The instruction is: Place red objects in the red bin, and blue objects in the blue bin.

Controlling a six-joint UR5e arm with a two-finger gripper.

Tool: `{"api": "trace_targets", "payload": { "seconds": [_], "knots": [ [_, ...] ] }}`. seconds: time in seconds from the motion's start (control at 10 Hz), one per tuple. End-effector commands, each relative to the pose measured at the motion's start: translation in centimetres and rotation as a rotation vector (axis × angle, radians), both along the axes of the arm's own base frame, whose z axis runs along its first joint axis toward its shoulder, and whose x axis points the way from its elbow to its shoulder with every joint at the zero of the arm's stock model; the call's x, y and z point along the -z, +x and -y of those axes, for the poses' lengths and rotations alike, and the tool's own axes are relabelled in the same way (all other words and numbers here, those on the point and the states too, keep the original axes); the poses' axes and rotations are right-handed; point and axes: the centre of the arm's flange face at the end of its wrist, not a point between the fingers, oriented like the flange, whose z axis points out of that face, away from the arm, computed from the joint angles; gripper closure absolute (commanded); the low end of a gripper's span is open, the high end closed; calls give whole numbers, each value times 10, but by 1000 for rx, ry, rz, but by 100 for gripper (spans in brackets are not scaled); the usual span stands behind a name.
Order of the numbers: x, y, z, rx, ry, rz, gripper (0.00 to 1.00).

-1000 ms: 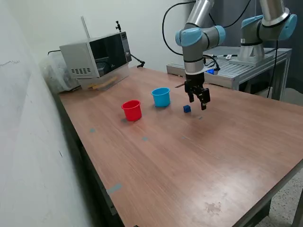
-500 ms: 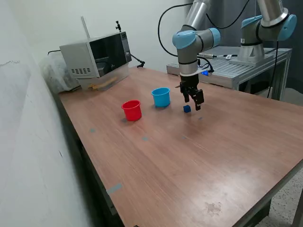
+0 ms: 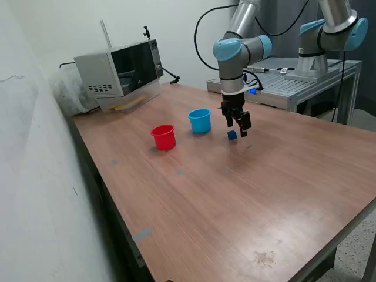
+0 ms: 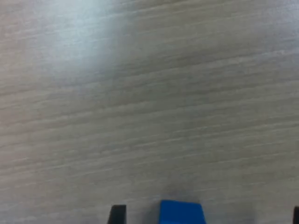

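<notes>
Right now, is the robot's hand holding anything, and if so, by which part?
Nothing is held. The hand hangs open just above the small blue cube, which sits on the wooden table untouched; the wrist view shows the cube between the fingertips, not gripped.

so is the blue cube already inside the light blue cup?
No, the blue cube sits on the bare table to the exterior view's right of the light blue cup, just below the gripper.

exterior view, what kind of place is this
Probably a robotics lab: a robot arm works over a wooden table, a second arm stands on a metal bench, and a microwave sits by the wall.
</notes>
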Motion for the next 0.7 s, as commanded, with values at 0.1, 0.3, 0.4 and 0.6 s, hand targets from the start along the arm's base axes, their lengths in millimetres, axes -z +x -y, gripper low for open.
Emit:
{"api": "trace_targets", "payload": {
  "seconds": [0.1, 0.3, 0.4, 0.6],
  "knots": [
    [0, -1, 3, -6, 1, -1, 0],
    [0, -2, 2, -4, 1, -4, 0],
    [-4, -6, 1, -3, 1, -17, 0],
    [-6, -13, 1, -3, 2, -27, 0]
  ]
}}
